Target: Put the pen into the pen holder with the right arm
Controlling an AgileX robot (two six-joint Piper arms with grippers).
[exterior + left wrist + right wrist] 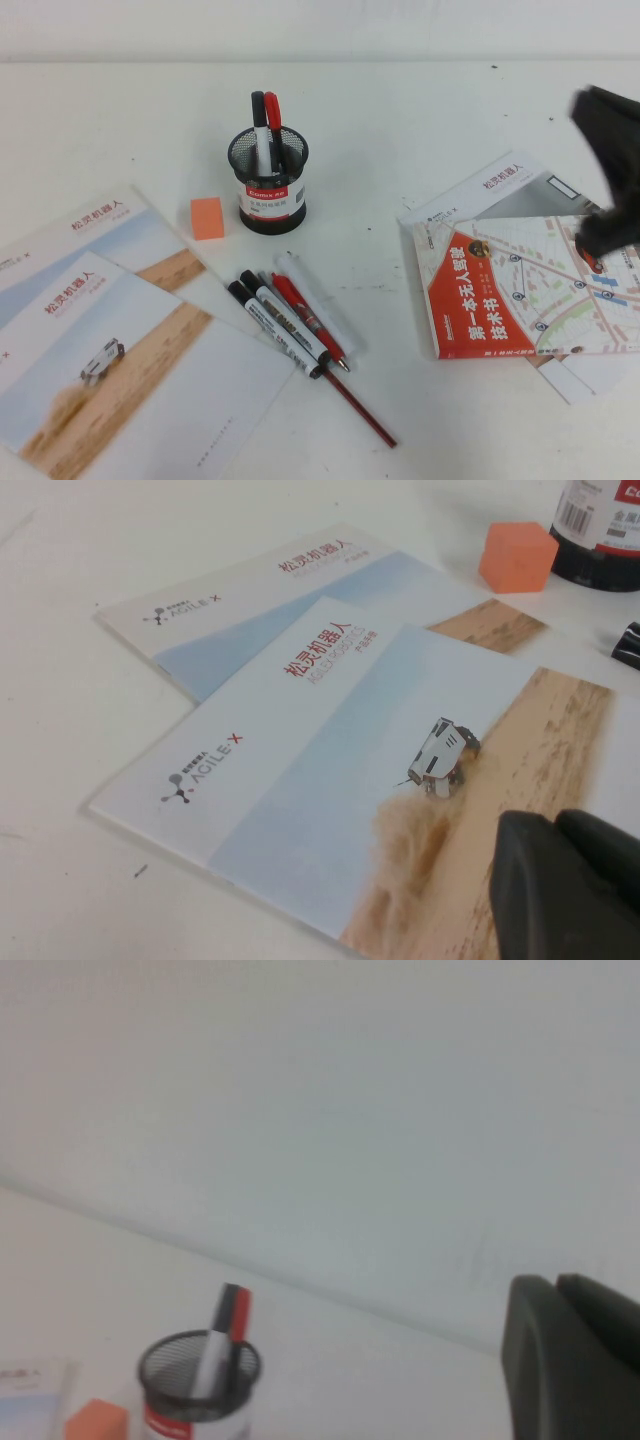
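Pen [272, 110], light, stiff and smooth, already stands cap-up in the pen holder [267, 190], best pinched near its exposed top; right hand [603, 238] hangs over the book [500, 290], left hand [568, 880] over brochures [300, 780], both closed and empty.

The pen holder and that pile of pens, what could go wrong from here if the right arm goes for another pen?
1. The pens lie packed side by side, touching, so the right gripper, now above the book, may drag neighbours or pick the wrong one.
2. The pen holder already holds two pens, which could block an insertion or tip the cup.
The left gripper sits over the brochures, out of the way.
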